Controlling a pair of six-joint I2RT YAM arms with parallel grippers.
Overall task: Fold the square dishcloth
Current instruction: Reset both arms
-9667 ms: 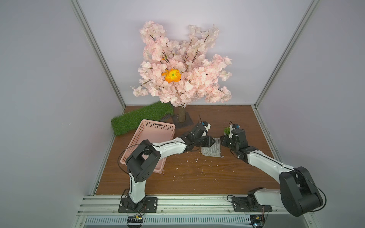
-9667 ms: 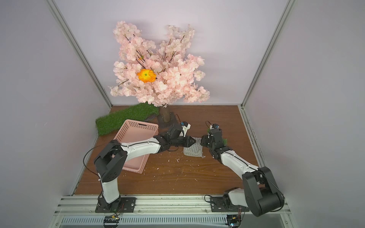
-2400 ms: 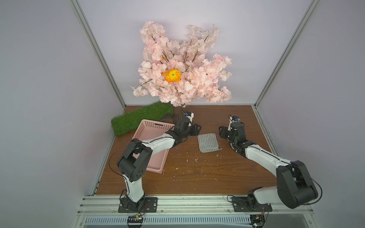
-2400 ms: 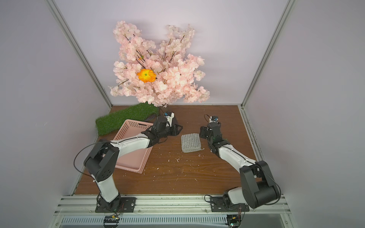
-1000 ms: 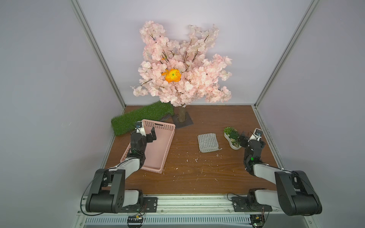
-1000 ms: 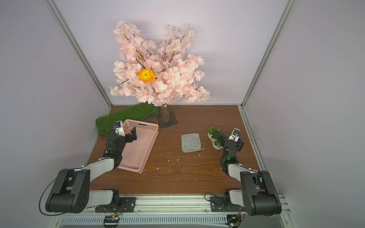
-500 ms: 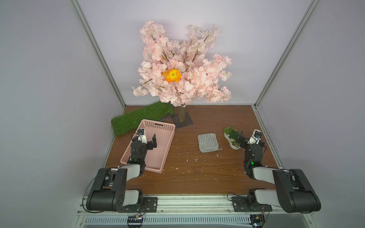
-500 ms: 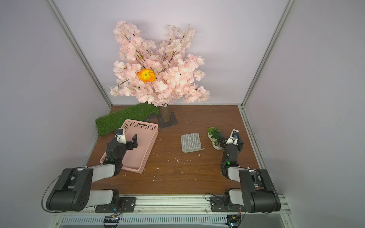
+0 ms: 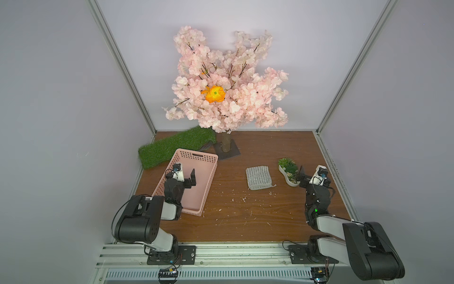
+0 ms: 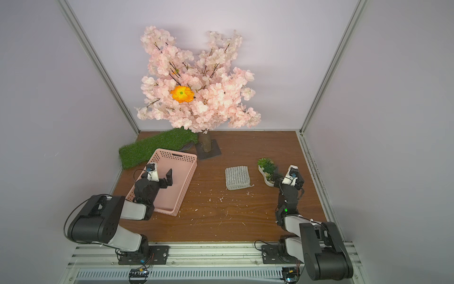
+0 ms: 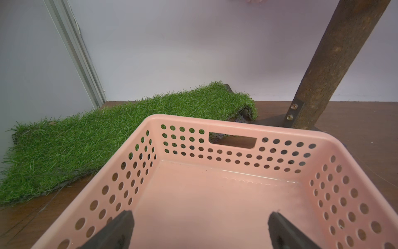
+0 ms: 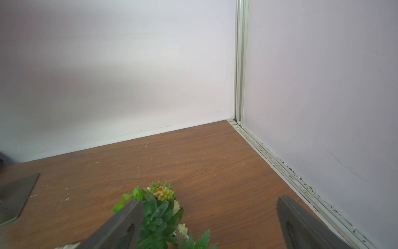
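The square dishcloth (image 9: 258, 177) (image 10: 237, 177), grey with whitish stripes, lies folded into a compact rectangle on the brown table, and neither gripper touches it. Far to the cloth's left, my left gripper (image 9: 183, 176) (image 10: 161, 177) (image 11: 200, 215) hangs open over the pink basket (image 9: 196, 156) (image 10: 177, 153) (image 11: 215, 120), with nothing between its fingers. My right gripper (image 9: 309, 174) (image 10: 285, 176) (image 12: 210, 201) stands open to the cloth's right, at the small potted plant (image 9: 288, 169) (image 10: 267, 169) (image 12: 159, 207). One finger is close beside the plant's leaves. The right wrist view shows just a sliver of the cloth.
A green grass mat (image 9: 172, 147) (image 11: 86, 140) lies at the back left behind the basket. The blossom tree's trunk (image 9: 226, 143) (image 11: 333, 64) stands on a metal base plate at the back middle. Walls close in on both sides. Small white crumbs dot the table.
Both arms have drawn back from the dishcloth to the table's sides, the left over the basket and the right by the plant. Over the last second they still move a little. The cloth stays put.
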